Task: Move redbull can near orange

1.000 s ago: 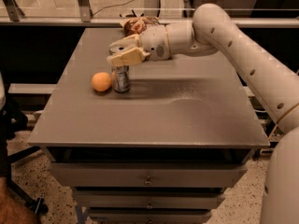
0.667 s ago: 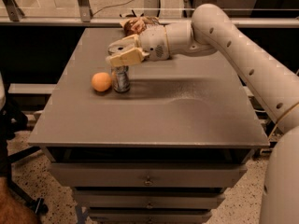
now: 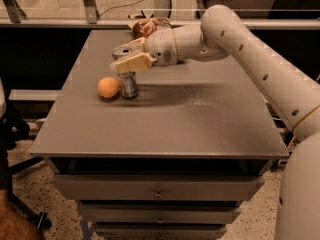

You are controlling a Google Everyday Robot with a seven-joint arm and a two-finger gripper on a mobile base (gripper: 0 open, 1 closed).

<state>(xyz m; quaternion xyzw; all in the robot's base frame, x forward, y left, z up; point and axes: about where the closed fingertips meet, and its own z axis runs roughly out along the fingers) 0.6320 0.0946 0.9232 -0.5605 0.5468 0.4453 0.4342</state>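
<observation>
The redbull can (image 3: 129, 85) stands upright on the grey table (image 3: 200, 119), left of the middle. The orange (image 3: 108, 87) lies right beside it on its left, almost touching. My gripper (image 3: 125, 58) is around the can's upper part, with the arm reaching in from the right. Its two cream fingers (image 3: 134, 63) stand apart, one in front of the can's top and one behind it. Part of the can's side is hidden by the near finger.
A brown chip bag (image 3: 149, 26) lies at the table's back edge, behind the gripper's wrist. The table stands on a drawer cabinet (image 3: 159, 194). A rail and glass run behind it.
</observation>
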